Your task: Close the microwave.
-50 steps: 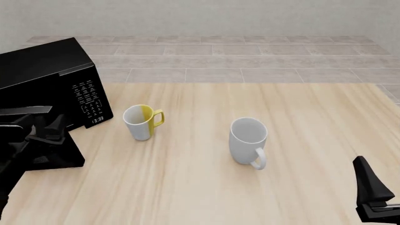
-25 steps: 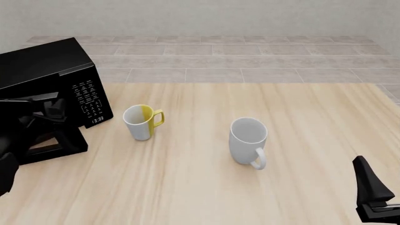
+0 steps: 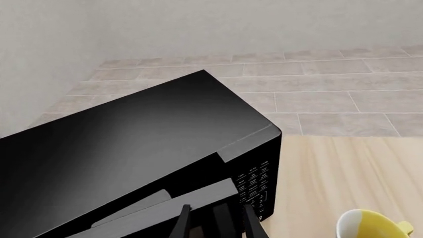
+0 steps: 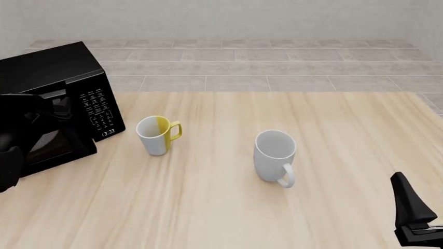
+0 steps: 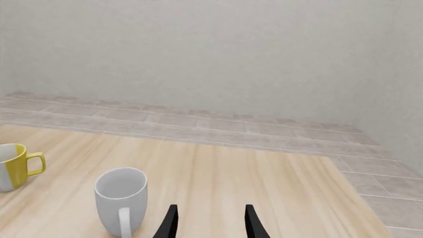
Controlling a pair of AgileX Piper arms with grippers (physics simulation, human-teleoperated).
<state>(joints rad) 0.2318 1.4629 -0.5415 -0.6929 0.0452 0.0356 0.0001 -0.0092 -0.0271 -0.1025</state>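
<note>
Front view shows the door [image 4: 45, 137] swung well in over the last second: it stood out wide toward the arm's side of the table, then half closed, and now lies nearly against the microwave [image 4: 59, 98], which sits at the table's far left edge. A narrow opening with something pale inside still shows, so the door is probably not latched and one last push looks needed. The left gripper [image 3: 213, 225] presses at the door's outer face, fingers a little apart and holding nothing. The right gripper [image 5: 209, 223] rests at the near right, parted and empty, well apart from the white mug [image 4: 275, 154] and yellow mug [image 4: 157, 135]. The clock [image 4: 108, 133] seems to read 13:33; keypad lettering is too small to read.
</note>
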